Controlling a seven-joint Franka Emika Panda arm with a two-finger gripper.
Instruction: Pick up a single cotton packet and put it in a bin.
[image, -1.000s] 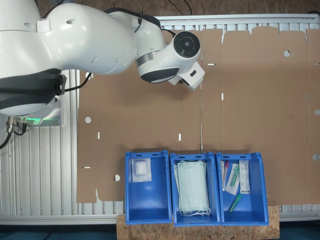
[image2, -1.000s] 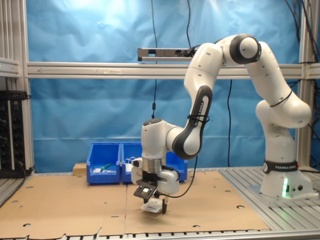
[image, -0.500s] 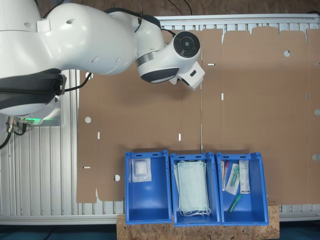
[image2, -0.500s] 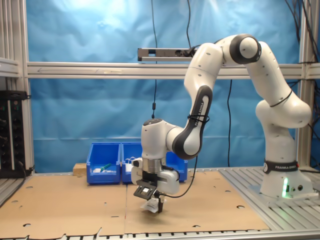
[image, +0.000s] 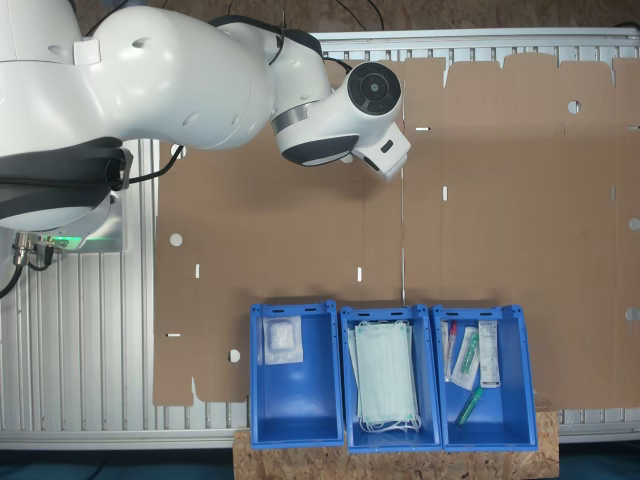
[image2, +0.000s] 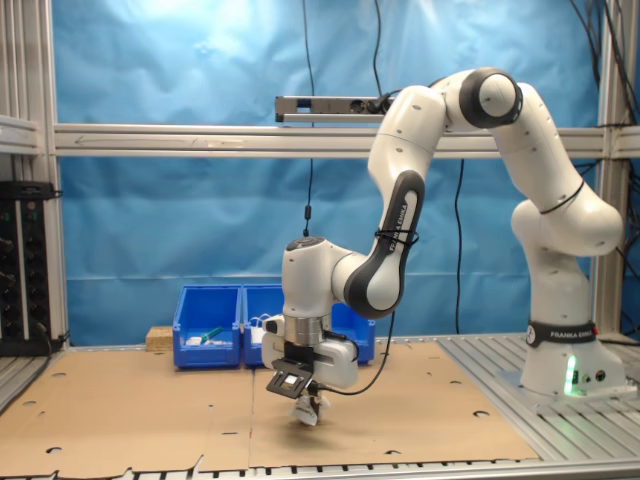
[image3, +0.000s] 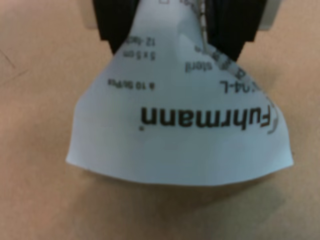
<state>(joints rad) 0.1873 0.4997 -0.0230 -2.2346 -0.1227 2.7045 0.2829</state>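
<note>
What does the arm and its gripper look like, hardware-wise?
Glossy white rounded arm links with dark grey joint bands, white lettering on the forearm, a black cable looped beside it, and a green light at the base. The gripper has black fingers.

— Packet colour?
— The cotton packet pinched in my gripper is white with black print on its face; my fingers are black.

— Surface beneath?
— Plain brown cardboard, over ribbed silver metal decking.

— Bins?
— Three, all blue. The bin with the gauze holds one whitish square. The middle bin holds pale green face masks. The third bin holds white slim packets and a green item.

— Myself?
— White arm, black joint bands. Blue backdrop behind.
</note>
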